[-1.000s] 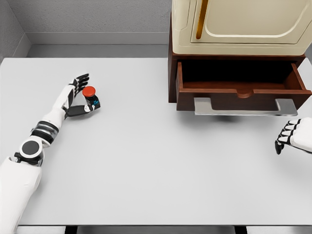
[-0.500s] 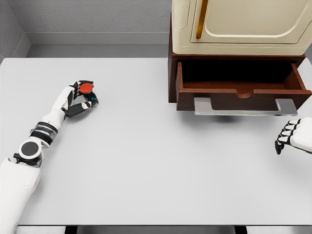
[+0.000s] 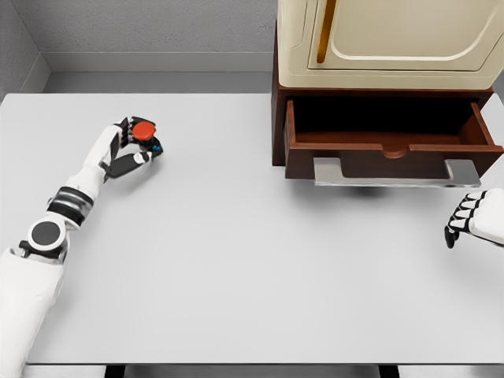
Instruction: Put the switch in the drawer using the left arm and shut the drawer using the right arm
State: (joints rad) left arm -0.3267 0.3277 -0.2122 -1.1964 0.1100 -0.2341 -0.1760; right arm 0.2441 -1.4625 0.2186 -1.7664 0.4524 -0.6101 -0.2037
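Red-capped switch gripped in my left hand, far left on the table.
My fingers curl around its small body; a thin hold like this could let it slip or tip on the long carry right. The wooden drawer stands open, well apart, and looks empty, dark inside. My right hand rests near the right edge, fingers curled, holding nothing.
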